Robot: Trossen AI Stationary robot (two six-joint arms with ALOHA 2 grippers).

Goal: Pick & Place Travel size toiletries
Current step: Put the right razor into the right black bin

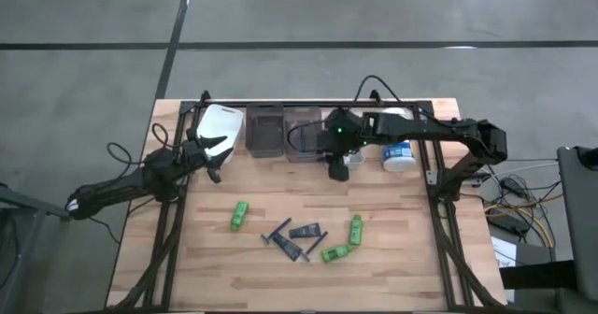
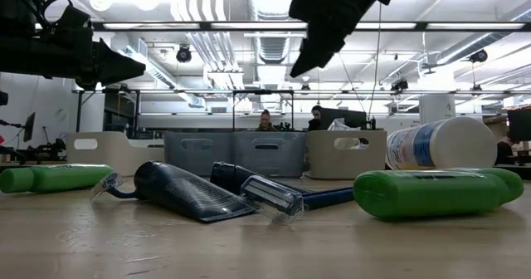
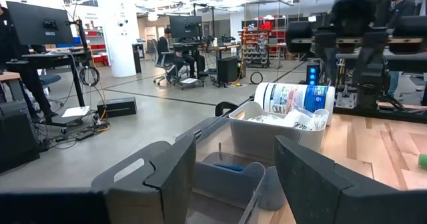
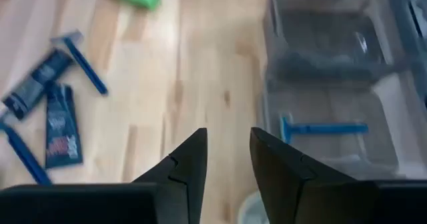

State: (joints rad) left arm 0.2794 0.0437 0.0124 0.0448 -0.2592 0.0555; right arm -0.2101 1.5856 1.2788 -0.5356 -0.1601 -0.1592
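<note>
Three green bottles [image 1: 239, 214] [image 1: 356, 228] [image 1: 335, 253] lie on their sides on the wooden table, around a cluster of blue razors [image 1: 280, 230] and dark packets [image 1: 305, 231]. In the low view a razor [image 2: 274, 198] rests against a dark packet [image 2: 187, 192]. One blue razor [image 4: 320, 127] lies inside the clear bin [image 1: 304, 132]. My right gripper [image 1: 336, 162] [image 4: 227, 164] hovers open and empty beside that bin. My left gripper [image 1: 211, 155] [image 3: 233, 184] is open and empty in the air by the white bin [image 1: 221, 127].
A row of bins stands along the far edge: white, dark [image 1: 265, 132], clear, and another white one [image 3: 280, 121] holding clear packets. A white tub with a blue label [image 1: 400, 155] lies beside them. Bare wood stretches between the bins and the toiletries. People sit at desks beyond the table.
</note>
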